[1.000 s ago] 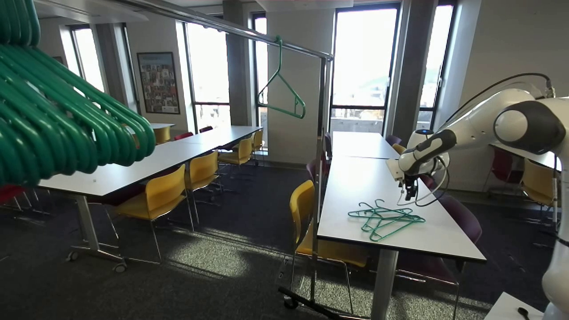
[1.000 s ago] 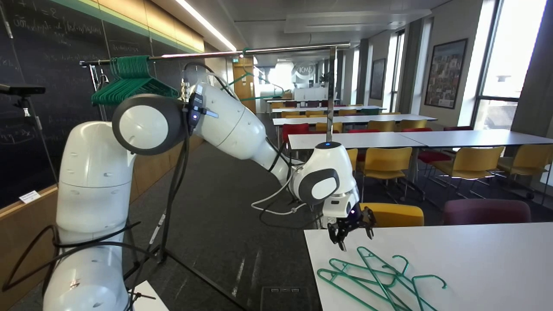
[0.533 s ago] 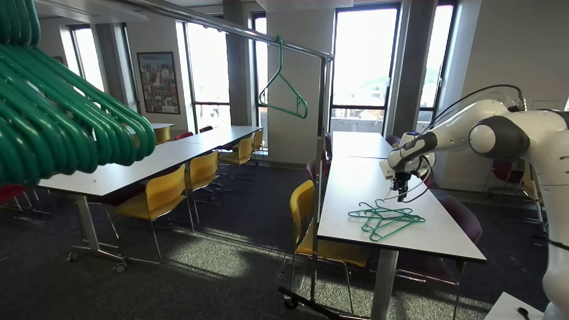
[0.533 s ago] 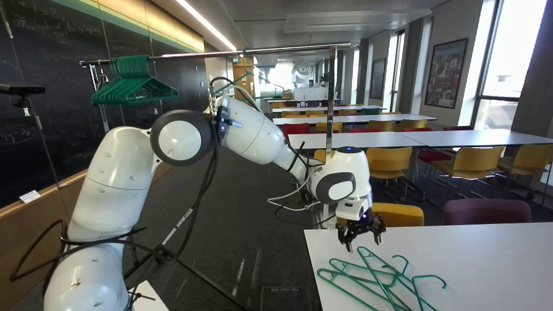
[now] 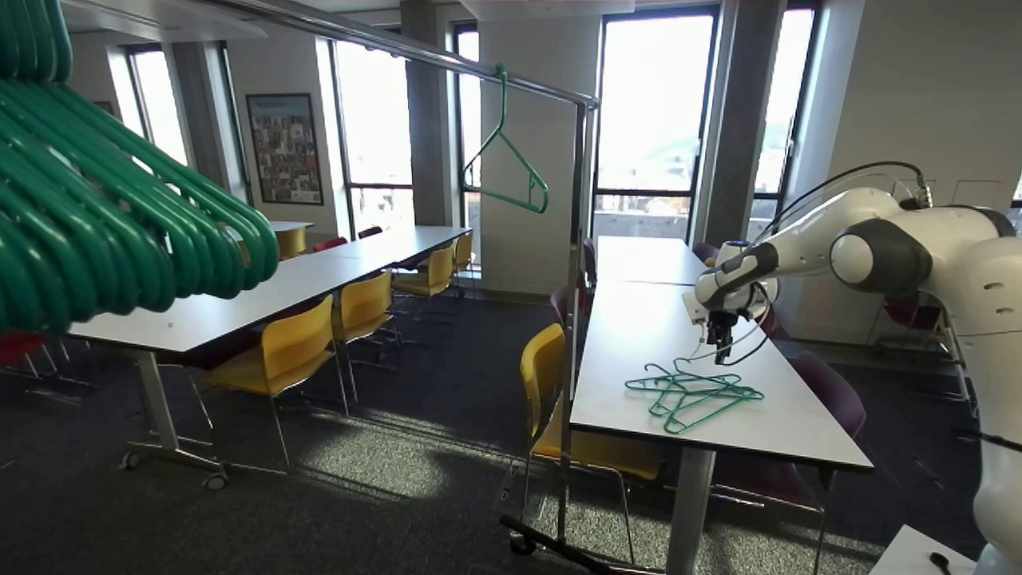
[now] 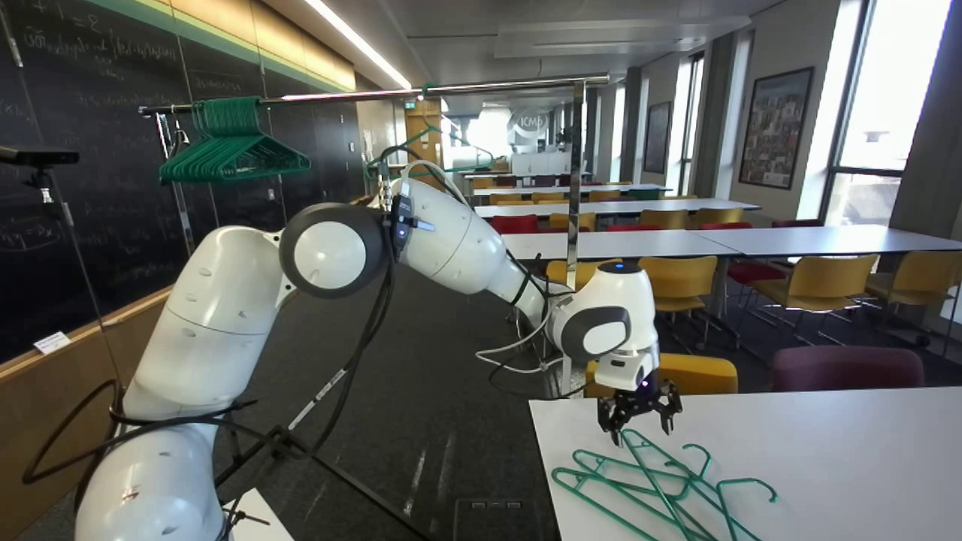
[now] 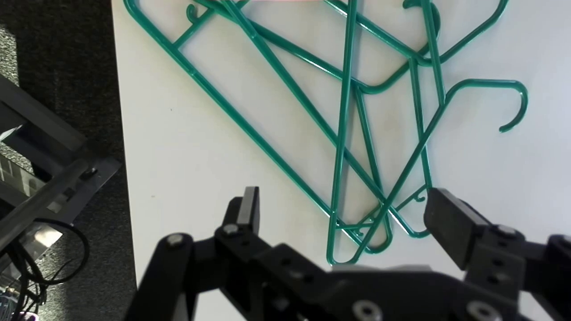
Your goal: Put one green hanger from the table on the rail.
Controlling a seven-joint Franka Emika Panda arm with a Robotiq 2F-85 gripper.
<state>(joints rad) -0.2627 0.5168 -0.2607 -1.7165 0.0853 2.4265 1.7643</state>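
Table: long, narrow, white-topped, dark-edged; a yellow chair on one side, a purple chair on the other.
Room: dark carpeted floor with patches of sun; tall windows; blackboard down one side in an exterior view.
Rail: grey metal, horizontal, atop a slim-posted rack; bearing a lone hanger and a close-packed bundle of hangers.
Green hangers: lying crossed and overlapping on the table, near its end.
Gripper: pointing down at the edge of the pile, spread wide at the fingers, gripping nothing.
Contact: none; in an exterior view, apparent overlap of one finger with a hanger corner.
Hidden: part of a hanger corner, behind a finger in the wrist view; part of a yellow chair, behind the gripper in an exterior view.
Cut off: green hangers at the top of the wrist view and bottom of an exterior view; bundle at the left edge of an exterior view; arm at its foot.
Hard to make out: exact count in the tangle; chalk writing, too faint to read; details of the framed poster, too small.
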